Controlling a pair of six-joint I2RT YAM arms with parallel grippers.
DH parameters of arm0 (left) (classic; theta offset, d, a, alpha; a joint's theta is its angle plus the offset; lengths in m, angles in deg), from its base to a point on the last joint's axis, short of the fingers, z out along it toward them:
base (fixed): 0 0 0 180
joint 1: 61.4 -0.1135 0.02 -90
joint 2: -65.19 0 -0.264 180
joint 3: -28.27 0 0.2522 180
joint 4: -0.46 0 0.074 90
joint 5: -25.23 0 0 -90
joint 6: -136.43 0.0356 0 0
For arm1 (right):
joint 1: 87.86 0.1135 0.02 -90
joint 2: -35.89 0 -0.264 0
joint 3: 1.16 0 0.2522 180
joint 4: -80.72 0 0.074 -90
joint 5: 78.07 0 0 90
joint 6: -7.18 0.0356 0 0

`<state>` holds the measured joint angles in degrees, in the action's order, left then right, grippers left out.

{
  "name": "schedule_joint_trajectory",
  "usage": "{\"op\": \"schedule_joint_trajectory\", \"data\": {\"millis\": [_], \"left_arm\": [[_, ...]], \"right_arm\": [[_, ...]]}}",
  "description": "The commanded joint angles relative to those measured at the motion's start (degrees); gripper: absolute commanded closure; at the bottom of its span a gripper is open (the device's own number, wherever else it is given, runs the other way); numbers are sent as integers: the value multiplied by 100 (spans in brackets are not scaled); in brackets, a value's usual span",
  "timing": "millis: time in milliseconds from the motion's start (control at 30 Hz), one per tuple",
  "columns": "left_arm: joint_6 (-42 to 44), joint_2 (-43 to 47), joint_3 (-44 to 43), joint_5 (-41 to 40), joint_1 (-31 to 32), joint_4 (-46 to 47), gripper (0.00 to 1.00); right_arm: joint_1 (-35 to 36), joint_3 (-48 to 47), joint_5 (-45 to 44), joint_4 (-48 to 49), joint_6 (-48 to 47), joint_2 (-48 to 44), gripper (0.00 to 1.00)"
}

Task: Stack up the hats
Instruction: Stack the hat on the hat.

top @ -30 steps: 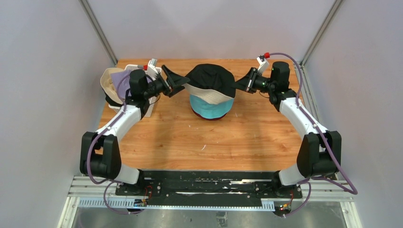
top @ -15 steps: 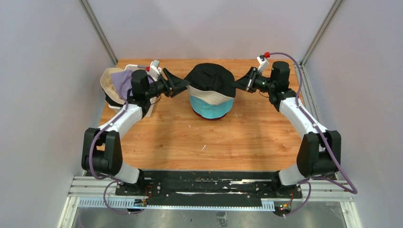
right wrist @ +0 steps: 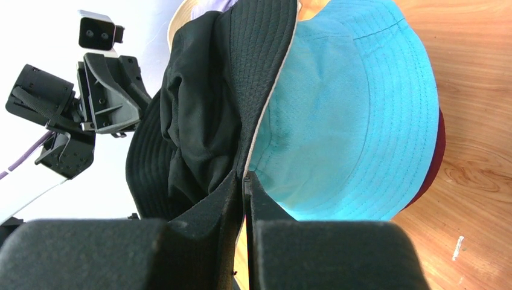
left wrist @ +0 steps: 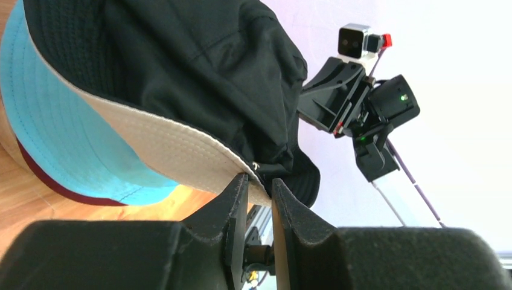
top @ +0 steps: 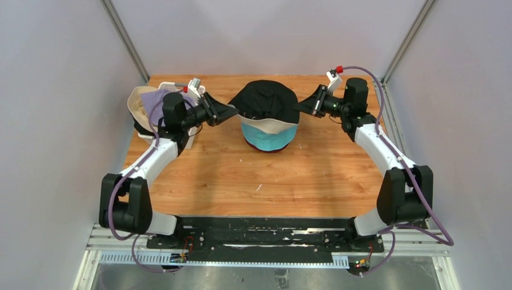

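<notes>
At the table's middle stands a stack with a maroon hat (top: 265, 149) lowest, a teal hat (top: 264, 136) over it and a black hat (top: 265, 99) with a beige brim lining on top. My left gripper (top: 232, 110) holds the black hat's left brim; in its wrist view the jaws (left wrist: 258, 180) are narrowed with the beige brim edge pinched between the tips. From the other side my right gripper (top: 300, 109) is shut on the black brim (right wrist: 246, 175), just above the teal hat (right wrist: 350, 121). The black hat hangs stretched between both grippers.
A white lattice basket (top: 188, 138) sits at the table's left rear, behind the left arm, holding a beige hat (top: 140, 103) and a lavender hat (top: 156, 99). Bare wooden tabletop (top: 259, 181) lies in front of the stack. Grey walls close off both sides.
The left gripper stayed at the black hat's left brim and its jaws closed from wide open onto the edge. The right gripper kept its grip in place.
</notes>
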<state>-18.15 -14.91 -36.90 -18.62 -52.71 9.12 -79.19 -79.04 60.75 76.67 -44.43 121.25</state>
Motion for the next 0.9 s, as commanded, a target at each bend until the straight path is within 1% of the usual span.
{"op": "schedule_joint_trajectory", "data": {"millis": [0,133,267,600,633,667,767,833,867], "left_arm": [[22,419,186,145,-34,114,77],[20,780,420,118,-19,114,80],[85,1054,690,80,103,114,81],[430,1083,1127,-289,673,114,81],[433,1125,1152,-338,685,114,80],[422,1191,1170,-388,687,114,75],[368,1455,1168,-469,686,114,72],[362,1760,1140,-576,686,118,58],[400,1913,1101,-662,687,82,54]], "right_arm": [[91,-126,-18,259,79,16,92],[84,-197,-65,289,103,33,93],[80,-284,-127,285,91,88,93],[80,-338,-215,342,72,241,94],[78,-336,-215,352,72,248,94],[79,-340,-208,355,74,259,94],[81,-327,-199,354,55,262,94],[82,-327,-174,371,54,270,94],[73,-326,-171,381,55,266,94]]}}
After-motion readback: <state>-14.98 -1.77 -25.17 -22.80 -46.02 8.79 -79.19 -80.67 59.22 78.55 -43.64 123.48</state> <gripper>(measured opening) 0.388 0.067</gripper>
